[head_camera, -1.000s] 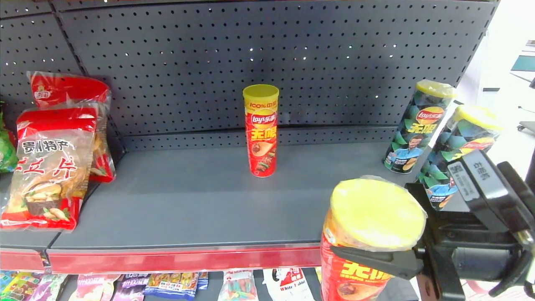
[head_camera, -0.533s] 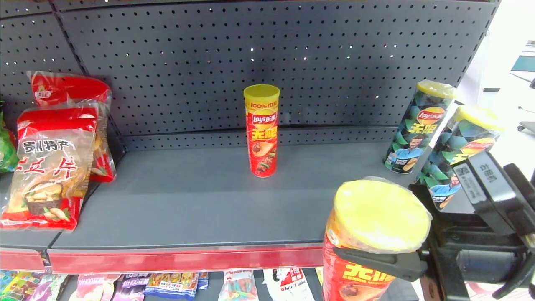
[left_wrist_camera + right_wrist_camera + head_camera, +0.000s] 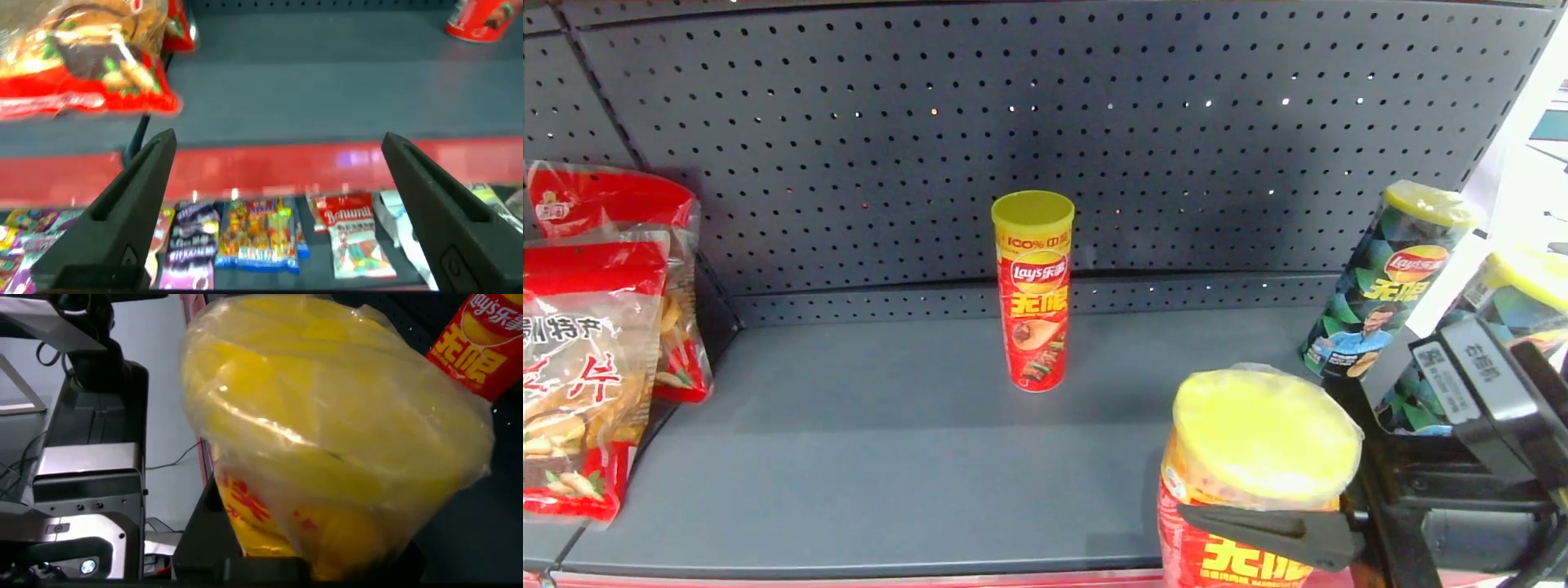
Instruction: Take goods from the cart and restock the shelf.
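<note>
My left claw (image 3: 278,220) is hanging released, its two fingers spread wide in front of the red edge strip (image 3: 270,155) of the shelf (image 3: 890,457), with small sweet packets (image 3: 261,237) lying on the level below. At the far left of the shelf, red snack bags (image 3: 572,351) are leaning one before the other against the pegboard (image 3: 1045,122). Near the middle, a red can (image 3: 1032,294) with a yellow lid is standing upright, close to the back panel and well apart from the bags.

Further right, at the front of the shelf, I am gripping a second can (image 3: 1258,457) of the same red kind. My right claw (image 3: 1282,523) is clenching around its body just under the yellow lid, and clear film is wrinkling over that lid. Its base is lying out of sight, so I cannot tell whether it is touching the shelf. Behind my claw, at the right end, two dark green cans (image 3: 1388,286) are standing side by side, each with a yellow lid.
</note>
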Motion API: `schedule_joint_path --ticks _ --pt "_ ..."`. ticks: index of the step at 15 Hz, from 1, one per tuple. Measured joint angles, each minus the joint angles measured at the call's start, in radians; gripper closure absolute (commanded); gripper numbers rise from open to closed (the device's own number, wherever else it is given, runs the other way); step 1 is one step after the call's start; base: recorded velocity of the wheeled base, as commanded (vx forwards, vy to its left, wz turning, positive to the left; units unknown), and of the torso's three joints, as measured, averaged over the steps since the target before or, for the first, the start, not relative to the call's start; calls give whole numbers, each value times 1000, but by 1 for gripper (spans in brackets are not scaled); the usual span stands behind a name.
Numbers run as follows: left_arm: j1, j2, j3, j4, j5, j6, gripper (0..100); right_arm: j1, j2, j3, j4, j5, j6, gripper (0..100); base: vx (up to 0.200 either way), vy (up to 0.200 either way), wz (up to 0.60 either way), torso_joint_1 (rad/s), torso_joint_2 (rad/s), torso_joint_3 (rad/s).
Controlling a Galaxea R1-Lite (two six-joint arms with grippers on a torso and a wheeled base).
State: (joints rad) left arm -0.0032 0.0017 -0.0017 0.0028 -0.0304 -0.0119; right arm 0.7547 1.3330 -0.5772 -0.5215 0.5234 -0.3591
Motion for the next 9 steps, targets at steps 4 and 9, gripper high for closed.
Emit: schedule_joint_path --ticks 4,9 --pt "0 0 0 0 0 0 0 -1 -9 4 1 -2 0 100 0 0 0 0 0 0" --pt "0 0 0 0 0 1 0 -1 -12 10 2 -4 0 100 0 0 0 0 0 0"
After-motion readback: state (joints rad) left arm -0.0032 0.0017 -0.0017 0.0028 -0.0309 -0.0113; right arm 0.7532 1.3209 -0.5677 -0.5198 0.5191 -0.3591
